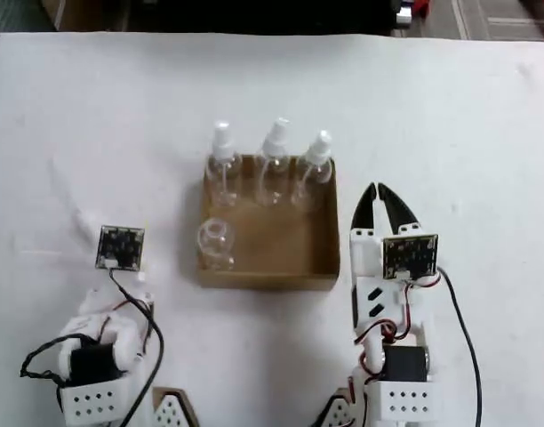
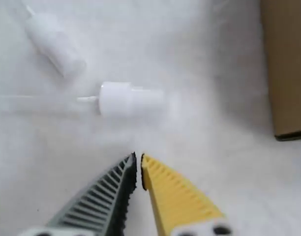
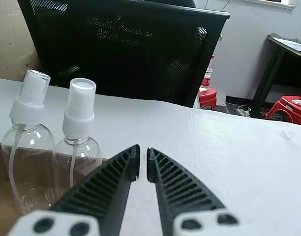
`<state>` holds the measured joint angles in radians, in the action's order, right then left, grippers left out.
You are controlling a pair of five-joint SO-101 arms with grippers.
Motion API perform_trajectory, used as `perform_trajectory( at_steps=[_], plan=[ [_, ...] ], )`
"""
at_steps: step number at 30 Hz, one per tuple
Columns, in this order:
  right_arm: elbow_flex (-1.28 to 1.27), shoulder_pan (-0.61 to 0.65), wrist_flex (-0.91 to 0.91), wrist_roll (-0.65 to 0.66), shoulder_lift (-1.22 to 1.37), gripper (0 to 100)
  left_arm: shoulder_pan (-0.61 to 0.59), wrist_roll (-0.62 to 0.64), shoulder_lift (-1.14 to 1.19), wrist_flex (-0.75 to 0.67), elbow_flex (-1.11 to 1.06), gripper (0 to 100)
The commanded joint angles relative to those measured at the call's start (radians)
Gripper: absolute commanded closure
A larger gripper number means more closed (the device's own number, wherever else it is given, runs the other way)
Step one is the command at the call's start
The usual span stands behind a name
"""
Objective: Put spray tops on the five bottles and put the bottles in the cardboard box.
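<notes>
- The left fingers are closed tip to tip with nothing between them, just short of a loose spray top lying on its side on the tabletop.
- To lift it well, I'd say they must part first, then close across the wide collar rather than the thin tube, so the top hangs straight.
- Farther off lies another white piece; I can't tell what it is.
- The right fingers are together too, empty, just beside the cardboard box.
- In the box, three capped bottles stand along the far wall.
- An open bottle stands at the near left corner, and it looks to be the one that needs this top. Steadying it would help the top seat squarely.
</notes>
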<state>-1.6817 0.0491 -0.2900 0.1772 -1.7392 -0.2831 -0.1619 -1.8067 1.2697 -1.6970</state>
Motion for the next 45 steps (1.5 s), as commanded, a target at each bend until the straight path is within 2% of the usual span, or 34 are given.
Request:
perform_trajectory(
  at_steps=[1, 11, 16, 45],
  plan=[
    [-0.012, 0.001, 0.013, 0.002, -0.001, 98.1, 0.007, 0.009, -0.004, 0.006, 0.005, 98],
    [-0.012, 0.002, 0.013, 0.005, -0.001, 98.1, 0.007, 0.009, -0.004, 0.006, 0.005, 98],
    [-0.012, 0.002, 0.012, 0.078, -0.001, 98.1, 0.007, 0.009, -0.004, 0.006, 0.005, 98],
    [-0.012, 0.028, -0.001, 0.084, -0.001, 98.1, 0.007, 0.009, -0.004, 0.006, 0.005, 98]
  ],
)
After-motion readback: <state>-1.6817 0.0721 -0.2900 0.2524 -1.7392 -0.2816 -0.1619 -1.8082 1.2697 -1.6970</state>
